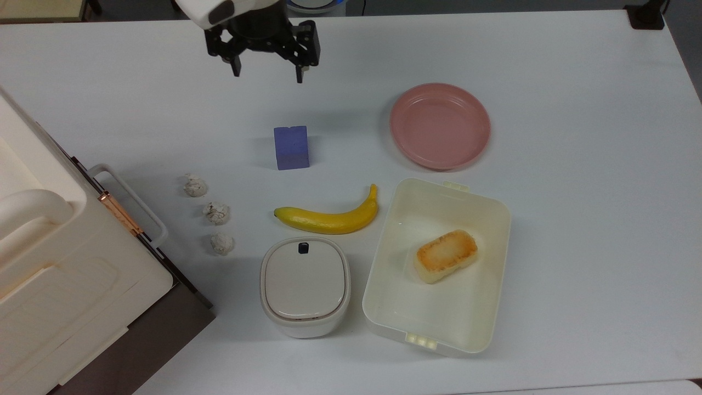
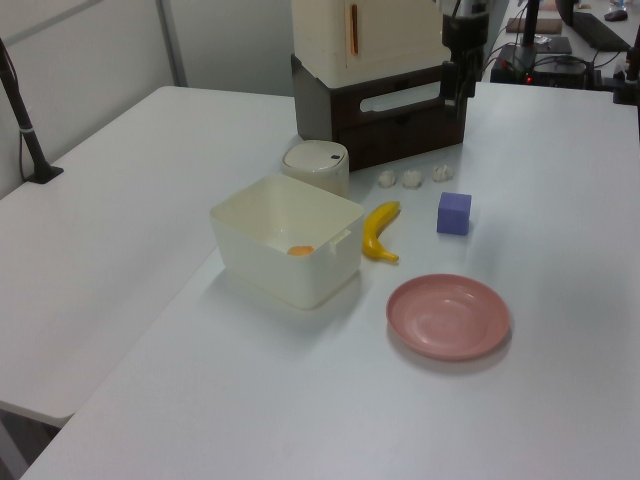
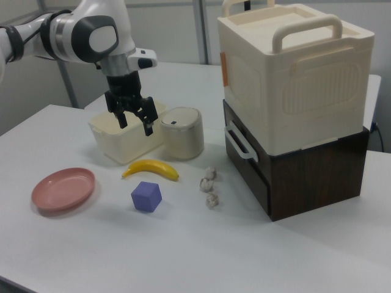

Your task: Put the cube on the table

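A blue-purple cube (image 1: 291,147) sits alone on a white desk (image 1: 576,164), touching nothing. In the top view it lies above a banana (image 1: 329,216) and to the left of a pink plate (image 1: 440,125). The robot's tool (image 1: 267,72) is raised above the desk, well apart from the cube, its two black fingers spread wide and holding nothing. A cream tray (image 1: 482,219) holds a piece of toasted bread (image 1: 445,255). Beside the tray stands a small lidded pot (image 1: 305,285). Three crumpled white lumps (image 1: 216,213) lie in a row near a cream box (image 3: 293,73) stacked on a dark base.
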Robot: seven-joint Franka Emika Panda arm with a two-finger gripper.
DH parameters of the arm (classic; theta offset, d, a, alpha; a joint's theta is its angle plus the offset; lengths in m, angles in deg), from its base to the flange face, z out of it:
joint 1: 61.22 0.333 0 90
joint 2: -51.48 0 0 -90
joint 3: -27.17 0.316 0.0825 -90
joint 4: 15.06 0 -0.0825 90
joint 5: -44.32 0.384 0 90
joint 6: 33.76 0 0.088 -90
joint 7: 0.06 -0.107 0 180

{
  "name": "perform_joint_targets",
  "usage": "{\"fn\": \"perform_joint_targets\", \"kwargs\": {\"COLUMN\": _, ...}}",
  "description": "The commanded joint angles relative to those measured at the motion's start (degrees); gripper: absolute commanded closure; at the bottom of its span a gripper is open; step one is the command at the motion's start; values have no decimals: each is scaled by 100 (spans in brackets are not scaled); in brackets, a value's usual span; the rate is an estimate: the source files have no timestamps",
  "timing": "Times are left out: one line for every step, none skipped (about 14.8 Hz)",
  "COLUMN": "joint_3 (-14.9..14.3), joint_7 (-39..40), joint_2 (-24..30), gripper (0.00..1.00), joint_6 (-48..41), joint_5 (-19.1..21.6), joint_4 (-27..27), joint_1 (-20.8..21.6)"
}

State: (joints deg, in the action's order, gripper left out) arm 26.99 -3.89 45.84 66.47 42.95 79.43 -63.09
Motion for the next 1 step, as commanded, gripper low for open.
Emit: {"fn": "perform_joint_targets", "kwargs": {"joint_3": -386, "joint_7": -153, "joint_2": 72, "gripper": 0, "joint_6": -100, "joint_5": 5, "joint_4": -106, "joint_1": 328}}
